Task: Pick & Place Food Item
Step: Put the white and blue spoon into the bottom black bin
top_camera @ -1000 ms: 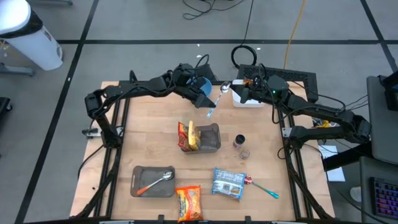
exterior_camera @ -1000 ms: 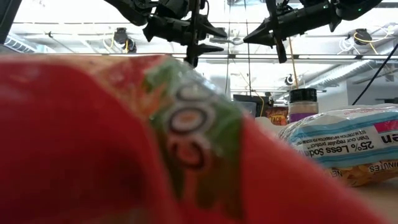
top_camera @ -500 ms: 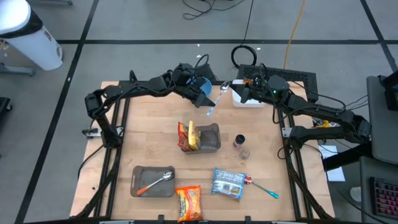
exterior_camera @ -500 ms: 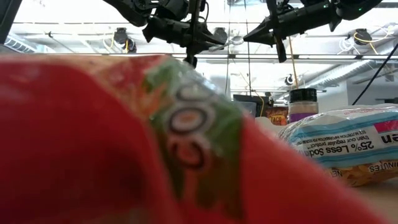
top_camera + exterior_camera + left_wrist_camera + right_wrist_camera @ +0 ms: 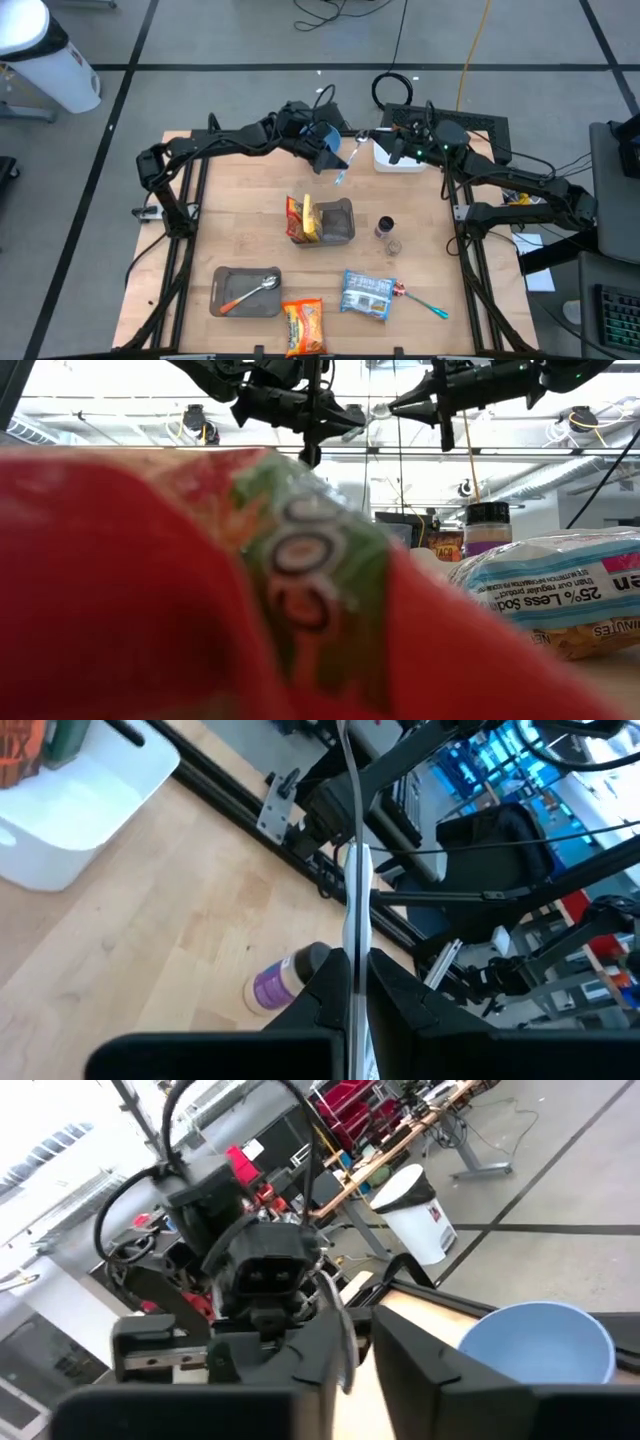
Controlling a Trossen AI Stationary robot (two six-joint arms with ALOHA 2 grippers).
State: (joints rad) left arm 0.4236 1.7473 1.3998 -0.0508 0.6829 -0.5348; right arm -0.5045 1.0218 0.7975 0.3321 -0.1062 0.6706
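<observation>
High view: our left tool [image 5: 340,150] is gripping the spoon [image 5: 343,166] above the tabletop's [image 5: 240,220] far edge, while our right tool [image 5: 385,140], slightly parted, is hovering beside its bowl end.

Near the table's [image 5: 240,200] far edge, the left gripper [image 5: 340,165] and right gripper [image 5: 385,150] meet at a spoon [image 5: 350,158] raised beside a white bin [image 5: 400,162].
</observation>
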